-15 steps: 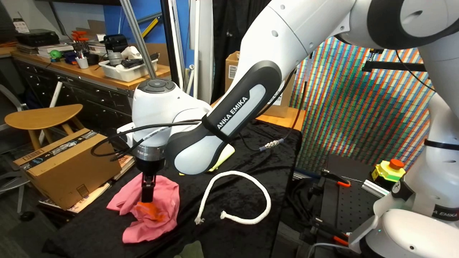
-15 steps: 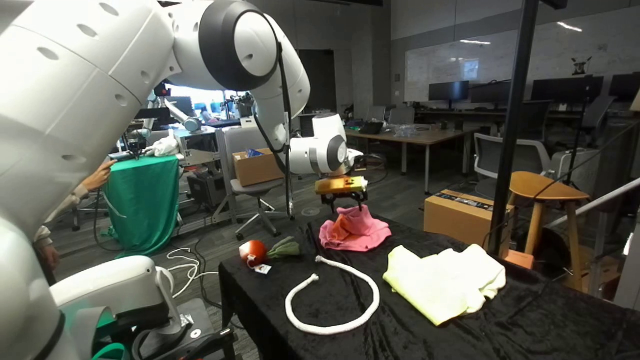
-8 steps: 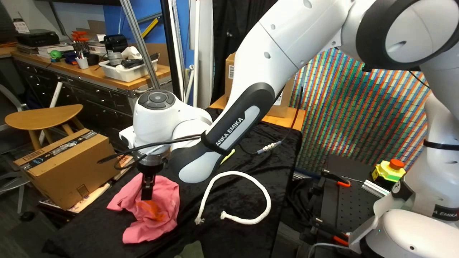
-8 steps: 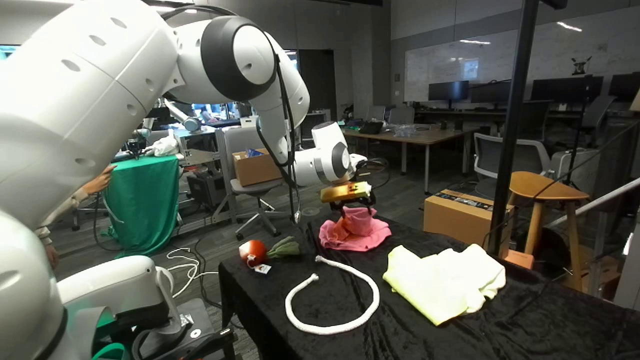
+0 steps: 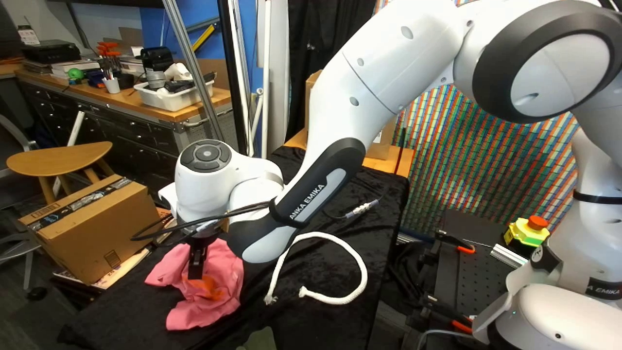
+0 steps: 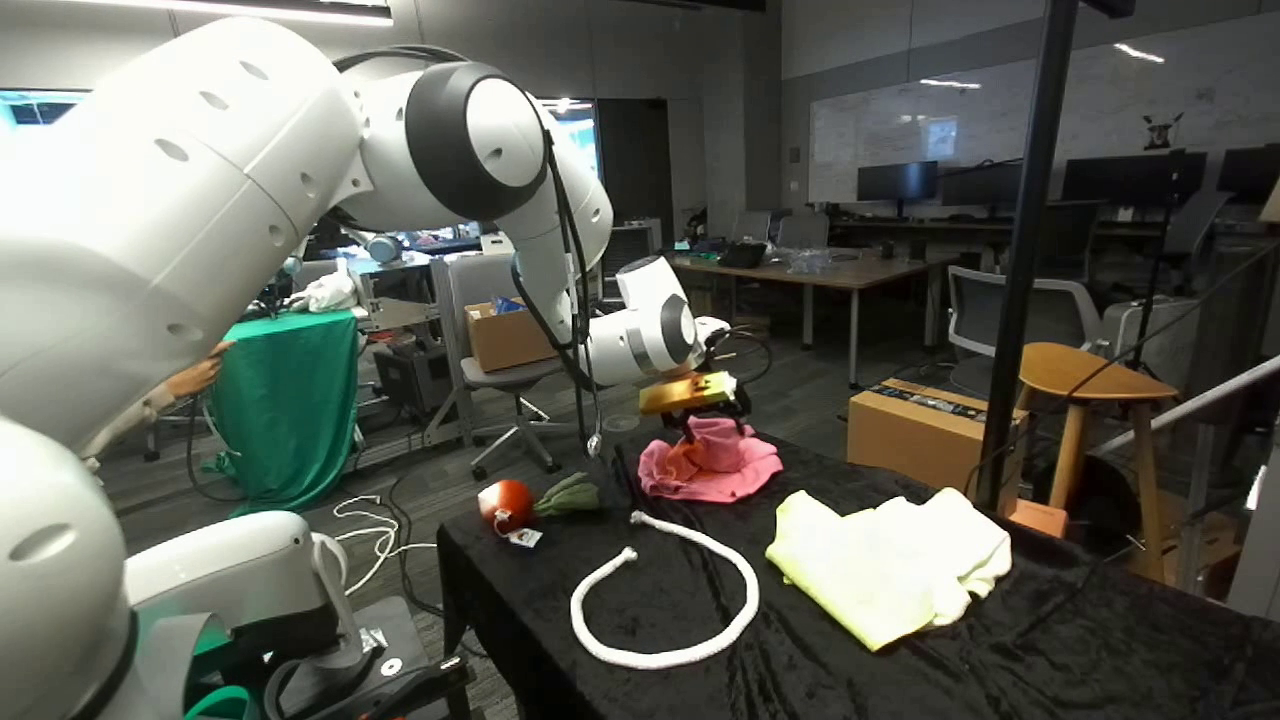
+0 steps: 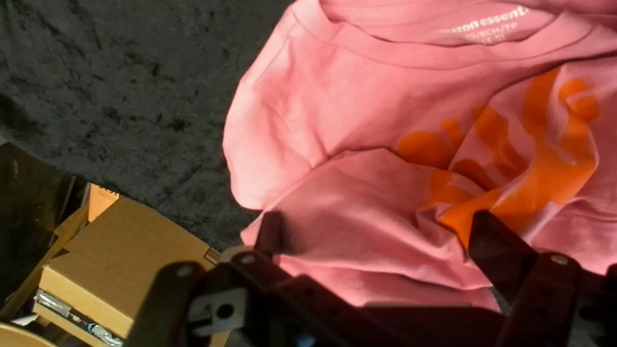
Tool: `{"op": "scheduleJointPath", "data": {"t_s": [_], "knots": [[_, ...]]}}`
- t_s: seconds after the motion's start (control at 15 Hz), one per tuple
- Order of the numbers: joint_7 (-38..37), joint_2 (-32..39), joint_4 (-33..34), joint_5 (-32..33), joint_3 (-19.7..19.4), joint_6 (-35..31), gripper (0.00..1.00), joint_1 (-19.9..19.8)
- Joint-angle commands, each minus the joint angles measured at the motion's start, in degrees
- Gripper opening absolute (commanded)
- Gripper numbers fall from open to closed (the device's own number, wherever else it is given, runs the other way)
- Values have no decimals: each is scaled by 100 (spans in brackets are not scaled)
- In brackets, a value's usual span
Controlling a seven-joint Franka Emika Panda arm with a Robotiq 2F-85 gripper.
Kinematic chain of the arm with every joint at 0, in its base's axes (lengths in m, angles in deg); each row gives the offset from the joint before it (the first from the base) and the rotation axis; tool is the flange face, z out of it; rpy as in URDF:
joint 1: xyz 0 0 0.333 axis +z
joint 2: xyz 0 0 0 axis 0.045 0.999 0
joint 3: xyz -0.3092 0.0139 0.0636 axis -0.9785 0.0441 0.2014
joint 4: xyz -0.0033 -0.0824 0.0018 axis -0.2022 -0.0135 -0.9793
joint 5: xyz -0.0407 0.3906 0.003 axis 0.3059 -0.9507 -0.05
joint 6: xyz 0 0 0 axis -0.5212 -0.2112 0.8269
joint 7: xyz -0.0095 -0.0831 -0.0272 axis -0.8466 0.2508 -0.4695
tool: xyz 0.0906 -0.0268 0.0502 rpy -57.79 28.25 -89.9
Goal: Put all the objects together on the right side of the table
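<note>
Arm [image 5: 335,104] and gripper [image 7: 378,232] have dropped toward the pink shirt [image 6: 712,468] since a second ago

In the wrist view the jaws stand wide apart, holding nothing, shirt folds between them; contact I cannot tell. In an exterior view the shirt lies crumpled toward the far edge of the black-covered table [image 6: 1100,645], the white rope [image 6: 665,659] and the yellow cloth [image 6: 890,565] near it but apart, the round red object [image 6: 507,504] by a side edge

One black-draped table [image 6: 1100,640] carries one pink shirt [image 7: 328,111], one yellow cloth [image 6: 890,565], one length of white rope [image 6: 650,660] and one red, green-leaved object [image 6: 508,503] with one tag [image 6: 526,538].
</note>
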Motion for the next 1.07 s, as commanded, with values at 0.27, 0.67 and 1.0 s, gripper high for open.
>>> {"op": "scheduleJointPath", "data": {"t_s": [0.27,0.67,1.0], "knots": [[-153,537,591,94,-187,200,100,152],[-97,884,967,56,-135,584,100,97],[-241,745,930,204,-281,509,100,207]]}}
